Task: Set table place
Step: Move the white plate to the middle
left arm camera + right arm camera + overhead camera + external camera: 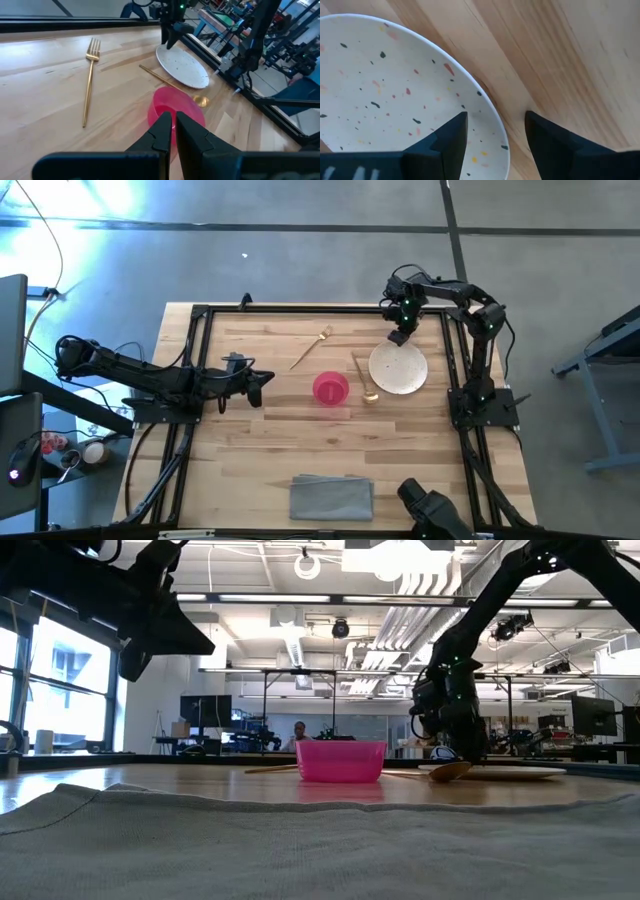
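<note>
The off-white speckled plate (pixel 398 368) lies flat on the table (pixel 250 440) at the far right. The gold spoon (pixel 364 378) lies just left of it, and the pink bowl (pixel 331 388) stands left of the spoon. The gold fork (pixel 312 348) lies farther back. My right gripper (pixel 496 132) is open and low at the plate's far rim (pixel 490 107), one finger over the plate and one outside it; I see no touch. My left gripper (pixel 262 383) is shut and empty, raised at the table's left, pointing toward the bowl (pixel 175 107).
A grey folded cloth (pixel 331 497) lies at the table's near edge. The black rail frame (pixel 200 360) runs around the tabletop. Bare wood lies between the bowl and the cloth. A dark camera mount (pixel 432 510) sits at the near right.
</note>
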`<action>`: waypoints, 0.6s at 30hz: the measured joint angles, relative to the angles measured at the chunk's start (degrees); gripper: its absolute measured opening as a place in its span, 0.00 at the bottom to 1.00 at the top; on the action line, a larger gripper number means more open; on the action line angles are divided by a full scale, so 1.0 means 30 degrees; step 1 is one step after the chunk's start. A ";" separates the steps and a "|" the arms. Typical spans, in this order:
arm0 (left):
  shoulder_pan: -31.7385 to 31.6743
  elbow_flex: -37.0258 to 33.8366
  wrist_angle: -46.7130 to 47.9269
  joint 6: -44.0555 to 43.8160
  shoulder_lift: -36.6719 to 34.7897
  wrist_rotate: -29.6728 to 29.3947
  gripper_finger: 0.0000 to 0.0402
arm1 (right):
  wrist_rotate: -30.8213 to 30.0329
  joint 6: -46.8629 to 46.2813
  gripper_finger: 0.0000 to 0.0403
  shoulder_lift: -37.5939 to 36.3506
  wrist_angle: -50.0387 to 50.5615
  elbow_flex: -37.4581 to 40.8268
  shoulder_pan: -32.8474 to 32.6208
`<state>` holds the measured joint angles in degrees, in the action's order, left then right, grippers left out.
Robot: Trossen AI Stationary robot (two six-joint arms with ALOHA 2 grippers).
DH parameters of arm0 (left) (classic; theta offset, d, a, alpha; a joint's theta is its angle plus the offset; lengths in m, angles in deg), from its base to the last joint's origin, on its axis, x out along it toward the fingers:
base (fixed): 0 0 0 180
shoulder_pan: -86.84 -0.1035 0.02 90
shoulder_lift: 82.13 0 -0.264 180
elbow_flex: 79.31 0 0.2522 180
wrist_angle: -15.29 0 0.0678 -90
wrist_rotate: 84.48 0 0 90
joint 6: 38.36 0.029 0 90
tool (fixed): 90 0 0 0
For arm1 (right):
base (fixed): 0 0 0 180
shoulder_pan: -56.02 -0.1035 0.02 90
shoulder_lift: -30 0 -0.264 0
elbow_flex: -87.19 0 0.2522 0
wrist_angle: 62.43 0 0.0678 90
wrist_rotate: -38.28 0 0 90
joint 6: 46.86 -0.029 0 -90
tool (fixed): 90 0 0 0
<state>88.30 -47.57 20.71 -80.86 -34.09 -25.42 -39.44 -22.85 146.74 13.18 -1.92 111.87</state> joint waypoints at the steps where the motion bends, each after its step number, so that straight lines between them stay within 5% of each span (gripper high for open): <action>1: 0.0000 0.0000 0.0000 0.0000 -0.0001 -0.0041 0.04 | 0.0059 -0.0032 0.46 0.0002 -0.0045 0.0004 0.0004; 18: 0.0000 0.0000 0.0495 -0.0444 0.0007 -0.0202 0.04 | 0.0068 -0.0394 0.22 0.0053 -0.0657 0.0087 0.0022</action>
<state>88.30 -47.57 22.20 -82.19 -34.07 -26.02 -39.23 -24.03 146.90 11.21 -1.66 111.94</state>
